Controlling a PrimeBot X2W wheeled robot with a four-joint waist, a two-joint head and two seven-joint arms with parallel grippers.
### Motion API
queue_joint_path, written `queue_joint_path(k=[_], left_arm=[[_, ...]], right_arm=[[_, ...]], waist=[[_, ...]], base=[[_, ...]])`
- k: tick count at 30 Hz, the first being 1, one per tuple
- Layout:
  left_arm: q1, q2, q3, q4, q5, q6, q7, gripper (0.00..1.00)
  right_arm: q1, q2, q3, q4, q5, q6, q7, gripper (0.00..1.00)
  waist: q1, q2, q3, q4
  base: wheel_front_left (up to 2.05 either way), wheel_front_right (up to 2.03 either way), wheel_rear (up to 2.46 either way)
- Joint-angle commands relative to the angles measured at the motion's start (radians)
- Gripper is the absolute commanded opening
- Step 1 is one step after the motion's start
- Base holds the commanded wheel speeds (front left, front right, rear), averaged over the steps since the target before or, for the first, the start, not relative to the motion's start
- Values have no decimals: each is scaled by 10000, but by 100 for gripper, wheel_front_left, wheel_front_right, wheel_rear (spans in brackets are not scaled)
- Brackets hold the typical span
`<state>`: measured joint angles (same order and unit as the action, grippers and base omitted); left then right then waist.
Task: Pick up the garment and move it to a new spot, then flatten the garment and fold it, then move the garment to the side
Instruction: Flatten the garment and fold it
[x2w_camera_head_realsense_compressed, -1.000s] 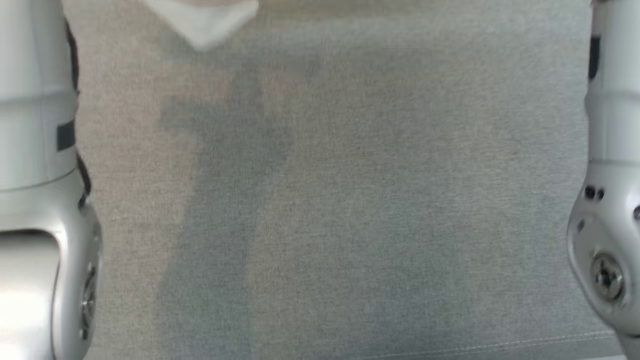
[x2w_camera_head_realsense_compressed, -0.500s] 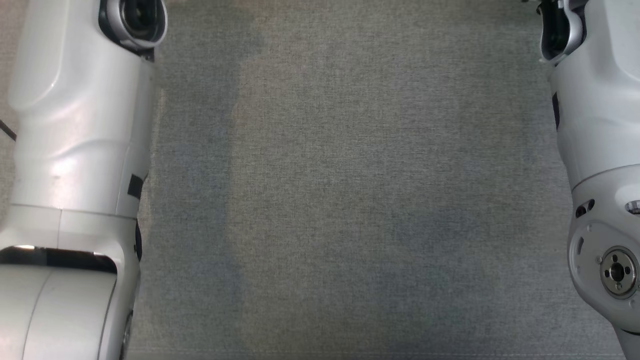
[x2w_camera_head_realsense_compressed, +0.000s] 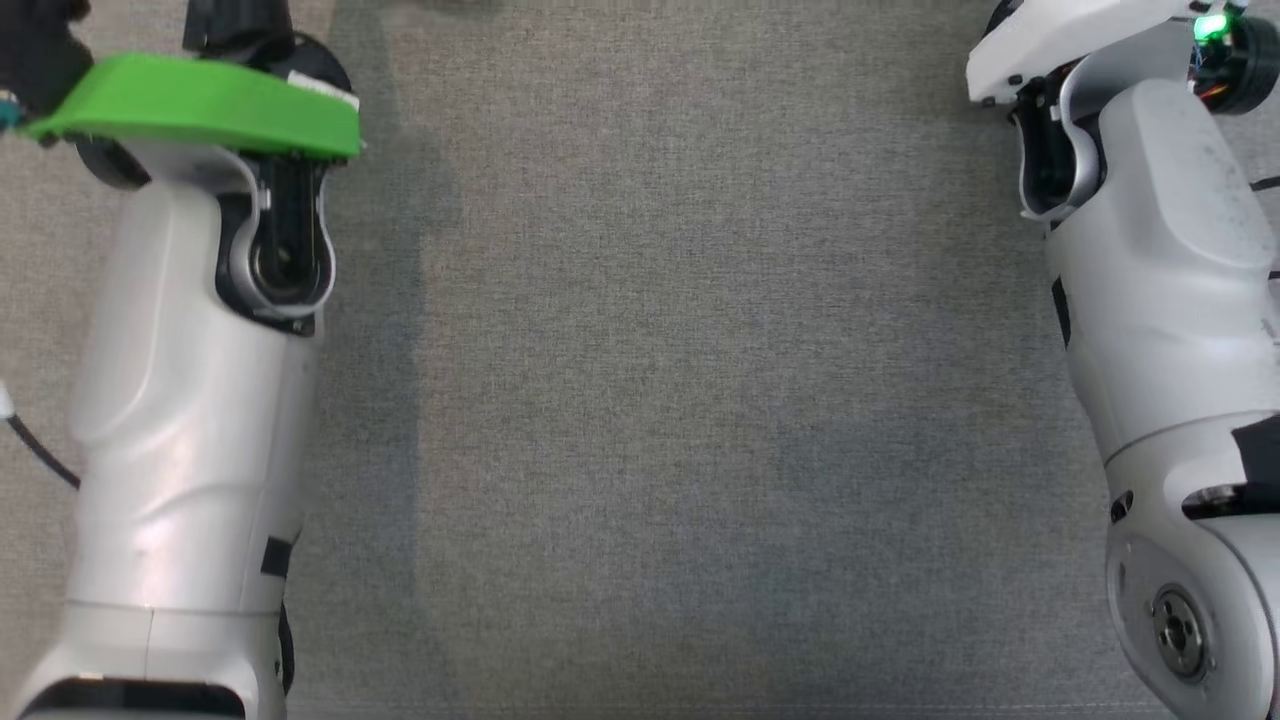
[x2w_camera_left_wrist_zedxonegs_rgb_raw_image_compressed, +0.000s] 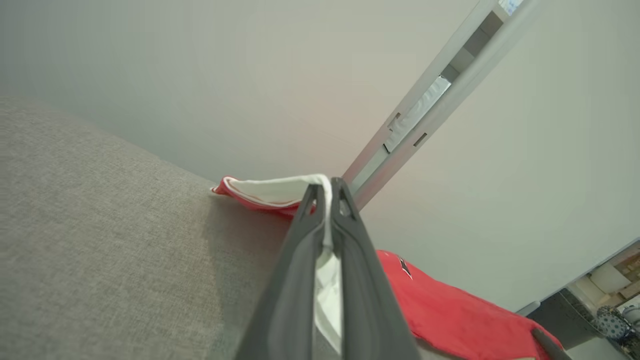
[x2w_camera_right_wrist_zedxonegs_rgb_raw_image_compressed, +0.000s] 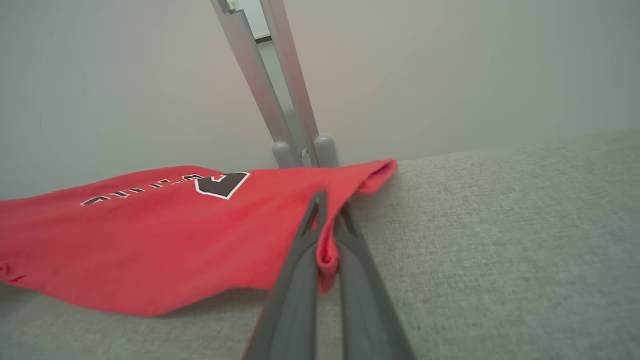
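Observation:
The garment (x2w_camera_right_wrist_zedxonegs_rgb_raw_image_compressed: 150, 235) is red with a black-and-white logo and a white inner side (x2w_camera_left_wrist_zedxonegs_rgb_raw_image_compressed: 280, 192). It lies spread on the grey fabric surface near the far wall. My left gripper (x2w_camera_left_wrist_zedxonegs_rgb_raw_image_compressed: 326, 192) is shut on a white-lined edge of the garment. My right gripper (x2w_camera_right_wrist_zedxonegs_rgb_raw_image_compressed: 327, 210) is shut on a red edge of it, with cloth bunched between the fingers. In the head view my left forearm (x2w_camera_head_realsense_compressed: 190, 400) and right forearm (x2w_camera_head_realsense_compressed: 1170, 290) stretch up along both sides, and the garment lies beyond the top edge.
A grey fabric surface (x2w_camera_head_realsense_compressed: 700, 400) spreads between the arms. A pale wall (x2w_camera_right_wrist_zedxonegs_rgb_raw_image_compressed: 450, 75) rises behind the garment, with a metal post (x2w_camera_right_wrist_zedxonegs_rgb_raw_image_compressed: 280, 100) standing against it. A green cover (x2w_camera_head_realsense_compressed: 200, 105) sits on my left wrist.
Both my arms have lowered. Both forearms now sit further down the view, and the pale cloth corner seen at the top one second ago is out of view.

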<state>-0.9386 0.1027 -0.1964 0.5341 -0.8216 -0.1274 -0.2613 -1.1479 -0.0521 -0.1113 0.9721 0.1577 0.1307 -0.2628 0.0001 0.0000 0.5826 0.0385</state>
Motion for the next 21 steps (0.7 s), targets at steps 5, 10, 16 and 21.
queue_joint_path(k=[5,10,16,21], left_arm=[[2210,192,112,-1680,-146,-33,-52,0],[4403,344,-14,-3170,-181,323,192,0],[7169,492,4,-5122,-430,1106,664,0],[8935,645,-189,-6623,-462,1656,1082,0]], right_arm=[[1208,-31,911,-705,1003,-1,-26,0],[2613,-284,1378,-1478,1707,-1,-26,0],[4763,-344,1769,-2517,2438,-1,-27,0],[6498,-418,1673,-3333,2773,-2,-18,0]], waist=[[-1,0,-987,-181],[-1,0,-1859,-181],[-1,0,-2925,-246],[-1,0,-3637,-146]], base=[[0,0,0],[0,0,0],[0,0,0],[0,0,0]])
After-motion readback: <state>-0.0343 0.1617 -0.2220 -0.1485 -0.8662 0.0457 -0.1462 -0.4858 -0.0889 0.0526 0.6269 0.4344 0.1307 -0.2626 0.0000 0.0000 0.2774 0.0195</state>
